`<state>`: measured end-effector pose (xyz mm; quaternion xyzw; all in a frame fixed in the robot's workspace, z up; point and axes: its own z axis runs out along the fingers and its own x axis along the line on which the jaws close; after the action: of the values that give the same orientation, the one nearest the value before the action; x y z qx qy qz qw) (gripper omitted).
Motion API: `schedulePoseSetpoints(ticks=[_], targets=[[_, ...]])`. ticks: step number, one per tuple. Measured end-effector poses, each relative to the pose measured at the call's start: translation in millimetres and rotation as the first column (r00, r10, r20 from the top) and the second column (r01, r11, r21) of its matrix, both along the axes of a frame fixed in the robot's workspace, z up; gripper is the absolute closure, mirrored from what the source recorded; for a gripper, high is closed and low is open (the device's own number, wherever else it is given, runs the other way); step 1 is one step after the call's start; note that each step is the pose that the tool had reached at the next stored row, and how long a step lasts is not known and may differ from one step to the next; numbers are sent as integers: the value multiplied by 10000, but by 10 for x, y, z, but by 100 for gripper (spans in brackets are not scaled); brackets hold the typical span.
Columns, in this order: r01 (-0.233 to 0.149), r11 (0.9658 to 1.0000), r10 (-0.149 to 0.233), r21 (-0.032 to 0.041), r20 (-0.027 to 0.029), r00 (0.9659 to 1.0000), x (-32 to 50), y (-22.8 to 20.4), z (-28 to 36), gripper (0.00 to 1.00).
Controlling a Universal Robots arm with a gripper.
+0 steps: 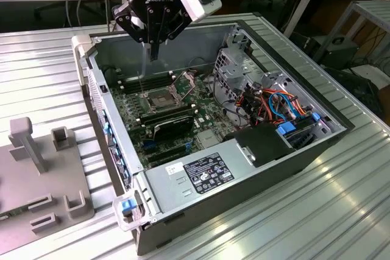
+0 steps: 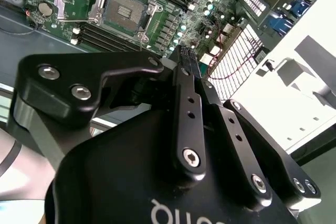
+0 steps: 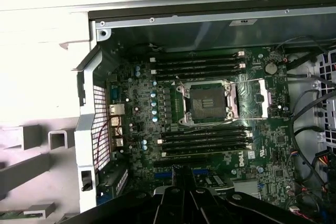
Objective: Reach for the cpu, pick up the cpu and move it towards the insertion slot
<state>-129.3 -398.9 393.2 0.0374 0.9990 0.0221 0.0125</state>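
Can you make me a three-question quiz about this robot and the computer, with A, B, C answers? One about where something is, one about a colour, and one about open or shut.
1. Where is the claw?
A) on a chair
B) above the open computer case
C) inside a drawer

2. What colour is the circuit board?
A) green
B) red
C) yellow

3. The insertion slot has a metal plate. It is:
A) missing
B) shut
C) flipped open

Answers:
1. B, the claw hangs over the case.
2. A, the board is green in both wrist views.
3. C, the plate lies open beside the slot's dark centre.
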Motion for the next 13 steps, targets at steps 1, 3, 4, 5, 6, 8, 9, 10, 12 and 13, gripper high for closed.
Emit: schedulePoseSetpoints(ticks=[1,3,4,5,6,8,9,10,12,13], targets=[[0,10000,0,0,-1,10000,-7,0,0,89],[0,10000,0,-1,-1,10000,-17,0,0,89],[0,10000,0,-1,-1,10000,-25,0,0,89],[0,10000,0,-1,-2,10000,-28,0,0,89],[-1,10000,1,0,-2,10000,-31,0,-1,89],[-2,10000,2,0,-4,10000,-36,0,-1,89],[0,10000,0,-1,-6,10000,-40,0,-1,89],[-1,10000,1,0,-8,10000,-42,0,-1,89],[1,10000,-1,-1,-9,10000,-49,0,-1,89],[0,10000,0,0,-11,10000,-50,0,-1,89]])
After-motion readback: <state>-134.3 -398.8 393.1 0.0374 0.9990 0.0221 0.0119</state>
